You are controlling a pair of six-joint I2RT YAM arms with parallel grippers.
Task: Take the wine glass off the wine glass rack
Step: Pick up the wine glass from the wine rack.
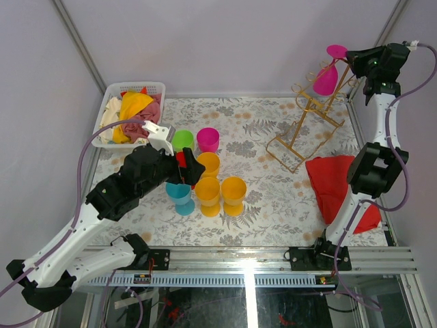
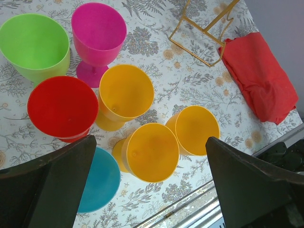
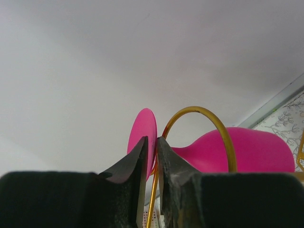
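Hanging on the gold wine glass rack [image 3: 195, 109], glossy magenta wine glass [image 1: 326, 80]

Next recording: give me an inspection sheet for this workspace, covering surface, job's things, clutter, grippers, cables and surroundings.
Surface: table under a floral cover; no spills seen.
Job's things: pink wine glass hangs bowl-down on the gold wine glass rack at the far right corner.
Clutter: seven coloured goblets upright, centre-left; white basket of cloths, far left; red cloth, near right.
Grippers: right gripper has its fingers pinched on the glass's foot, with rack wire in the same gap; left gripper is open above the goblets.
Cables: a purple cable runs along each arm; no snag seen.
Surroundings: plain pale walls; metal rail at the near edge.
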